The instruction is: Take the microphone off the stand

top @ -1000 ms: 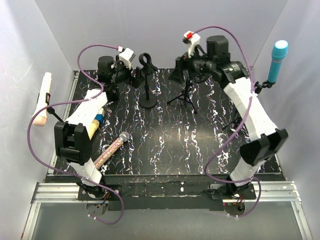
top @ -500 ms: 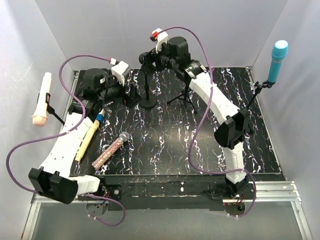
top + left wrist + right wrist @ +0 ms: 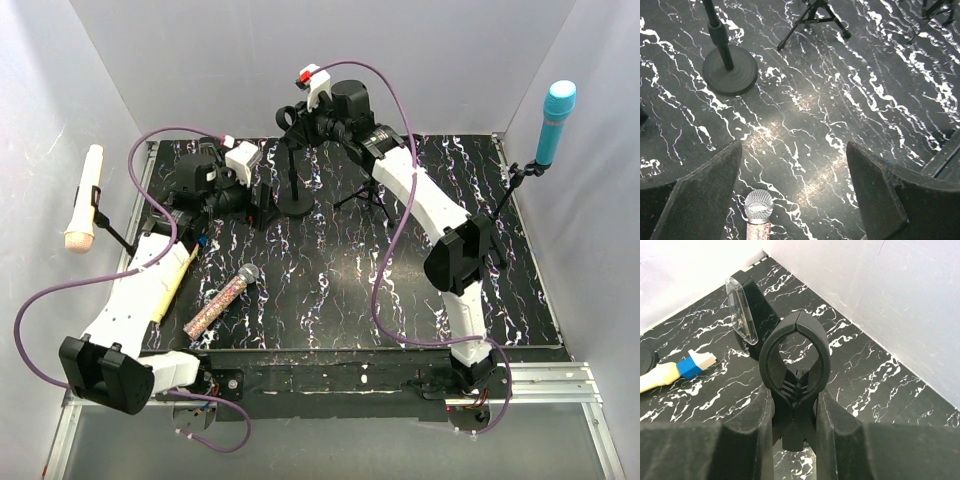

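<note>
The round-based stand (image 3: 297,203) rises at the back middle of the table, and its black ring clip (image 3: 795,357) holds no microphone. My right gripper (image 3: 794,412) is shut on the clip's lower wings; the top view shows this gripper (image 3: 297,120) at the stand's top. A glittery microphone (image 3: 222,300) lies flat on the table, its mesh head (image 3: 758,206) just inside my left finger. My left gripper (image 3: 795,195) hangs open above the table, left of the stand's base (image 3: 730,70), with nothing between its fingers.
A yellow microphone with a blue band (image 3: 175,278) lies at the left. A cream microphone (image 3: 84,198) sits on a stand by the left wall, a teal one (image 3: 555,120) by the right wall. A small tripod (image 3: 372,190) stands right of the round-based stand.
My right arm swung left from the tripod to the round-based stand and shut on its clip. My left arm drew back and shifted its gripper near the stand's base.
</note>
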